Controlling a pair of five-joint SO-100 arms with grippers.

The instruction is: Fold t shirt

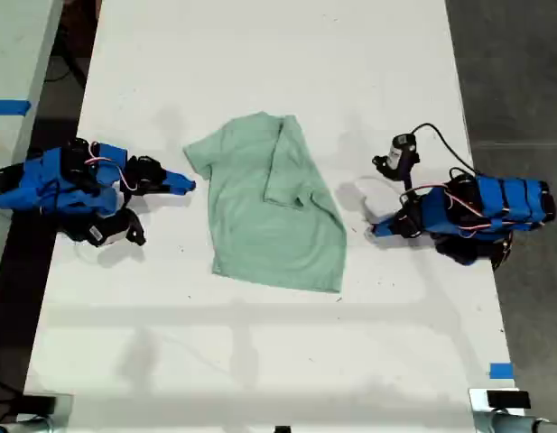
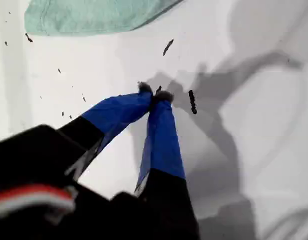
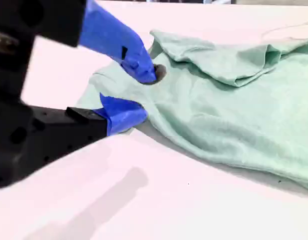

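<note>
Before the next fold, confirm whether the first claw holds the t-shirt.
No: my first claw is shut over bare table, apart from the t shirt.

A white table [image 1: 260, 54] fills most of the exterior view. A small piece of blue tape [image 1: 500, 371] is on it near the exterior view's lower right corner. Another strip of blue tape [image 1: 9, 107] lies on a pale surface [image 1: 16, 54] at the exterior view's left edge. Dark floor [image 1: 517, 81] shows on the exterior view's right.

The exterior view looks straight down on the table [image 1: 260, 54]; both wrist views sit low, sharing the t shirt [image 1: 269, 203].
</note>
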